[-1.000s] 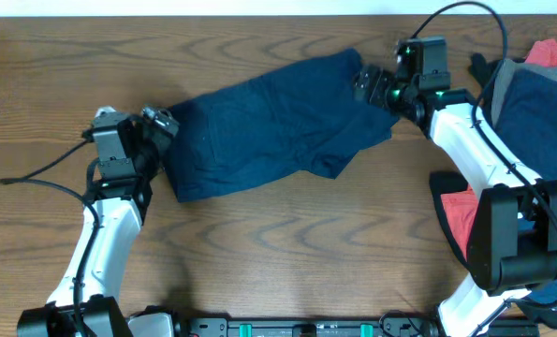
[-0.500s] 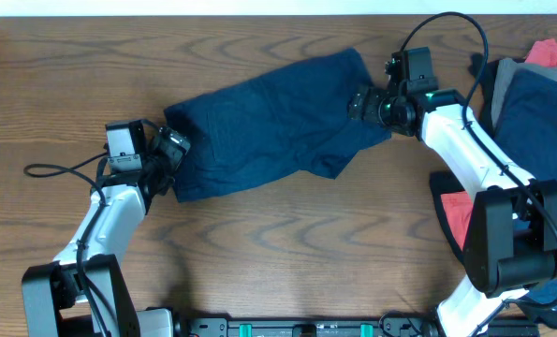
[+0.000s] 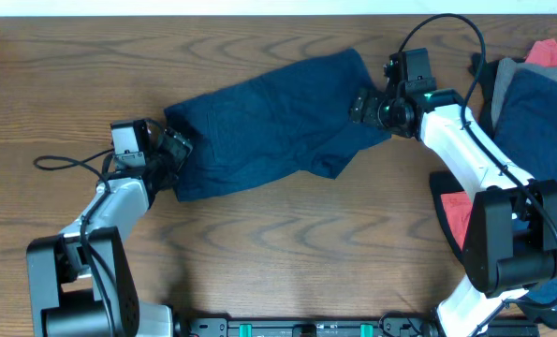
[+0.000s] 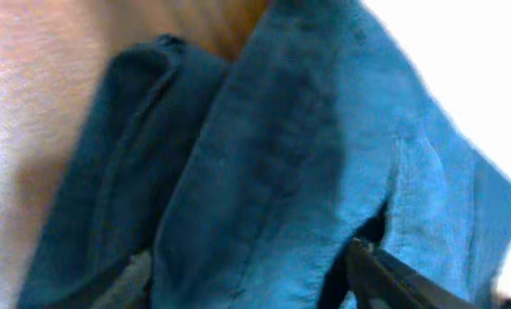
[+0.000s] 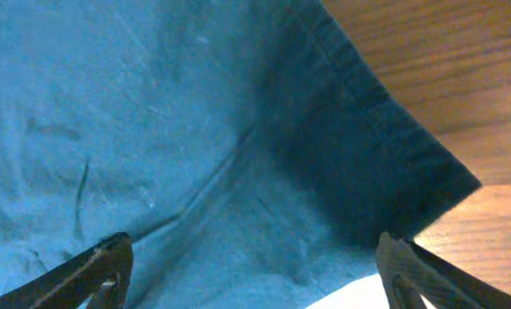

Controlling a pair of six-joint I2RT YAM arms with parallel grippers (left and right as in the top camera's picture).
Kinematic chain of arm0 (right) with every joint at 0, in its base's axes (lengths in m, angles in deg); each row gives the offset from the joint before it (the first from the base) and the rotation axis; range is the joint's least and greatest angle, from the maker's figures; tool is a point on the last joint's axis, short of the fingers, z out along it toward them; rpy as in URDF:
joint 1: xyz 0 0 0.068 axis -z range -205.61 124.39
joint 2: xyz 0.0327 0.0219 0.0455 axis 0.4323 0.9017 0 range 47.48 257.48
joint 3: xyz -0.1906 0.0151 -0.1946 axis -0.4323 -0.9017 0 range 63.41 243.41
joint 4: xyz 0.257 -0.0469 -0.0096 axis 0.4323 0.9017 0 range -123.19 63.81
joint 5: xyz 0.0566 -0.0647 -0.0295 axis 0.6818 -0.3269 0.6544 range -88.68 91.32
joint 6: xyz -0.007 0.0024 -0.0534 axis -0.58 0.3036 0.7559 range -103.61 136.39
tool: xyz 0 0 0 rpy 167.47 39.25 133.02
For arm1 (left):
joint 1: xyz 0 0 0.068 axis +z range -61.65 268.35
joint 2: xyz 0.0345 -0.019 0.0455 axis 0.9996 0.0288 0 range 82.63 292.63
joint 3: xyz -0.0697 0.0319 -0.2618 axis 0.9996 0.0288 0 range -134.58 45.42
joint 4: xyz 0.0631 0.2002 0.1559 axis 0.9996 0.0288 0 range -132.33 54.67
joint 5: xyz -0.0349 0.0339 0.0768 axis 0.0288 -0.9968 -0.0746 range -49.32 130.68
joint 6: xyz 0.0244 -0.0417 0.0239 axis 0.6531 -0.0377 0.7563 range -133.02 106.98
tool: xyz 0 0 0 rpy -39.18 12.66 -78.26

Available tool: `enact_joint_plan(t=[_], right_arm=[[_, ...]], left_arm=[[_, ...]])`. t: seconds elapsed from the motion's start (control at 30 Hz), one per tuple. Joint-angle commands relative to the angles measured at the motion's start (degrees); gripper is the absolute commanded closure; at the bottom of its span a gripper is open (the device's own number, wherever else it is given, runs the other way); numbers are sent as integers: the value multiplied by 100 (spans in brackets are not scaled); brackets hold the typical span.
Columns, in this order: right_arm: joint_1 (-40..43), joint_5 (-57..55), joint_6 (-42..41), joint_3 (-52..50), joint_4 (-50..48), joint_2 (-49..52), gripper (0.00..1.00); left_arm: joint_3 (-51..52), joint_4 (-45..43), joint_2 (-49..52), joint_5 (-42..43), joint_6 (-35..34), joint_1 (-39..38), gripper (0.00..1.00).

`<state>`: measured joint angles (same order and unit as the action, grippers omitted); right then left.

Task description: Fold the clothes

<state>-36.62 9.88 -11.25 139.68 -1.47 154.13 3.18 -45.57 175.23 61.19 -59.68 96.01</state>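
A large dark navy garment (image 3: 269, 126) lies spread and rumpled across the middle of the table. My left gripper (image 3: 177, 147) is at its left edge. In the left wrist view its fingers (image 4: 255, 275) are open with a fold of the navy fabric (image 4: 272, 154) between them. My right gripper (image 3: 364, 103) is at the garment's right edge. In the right wrist view its fingers (image 5: 255, 270) are spread wide over the navy fabric (image 5: 152, 129), close to its hemmed corner (image 5: 384, 146).
More clothes are piled at the right edge: a navy piece (image 3: 535, 112) over grey (image 3: 505, 80) and red (image 3: 549, 51). A red piece (image 3: 460, 211) on black cloth lies beside the right arm's base. A cable (image 3: 67, 161) trails left of the left arm.
My left gripper has moved right and down against the garment's left edge. My right gripper has shifted slightly down at the right edge. The garment has barely moved.
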Motion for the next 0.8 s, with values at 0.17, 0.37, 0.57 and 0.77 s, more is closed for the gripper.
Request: enact_joint_plan(t=[0.17,0.37,0.57,0.77], right_arm=[[-70,-168,50,-26,109,-13,13],[-70,-170,50,-28,269,-13,33],[-70,-407,42,-31,570,-13,48],[-70,-1029,-59,-31,1034,-13,59]], left_arm=[[-63,-160,90,284,76,-13,38],[-63,-118,356,282,72,-13,38],[-63,-210,678,286,68,-13,39],[-63,-463,691,522,70,-13,88]])
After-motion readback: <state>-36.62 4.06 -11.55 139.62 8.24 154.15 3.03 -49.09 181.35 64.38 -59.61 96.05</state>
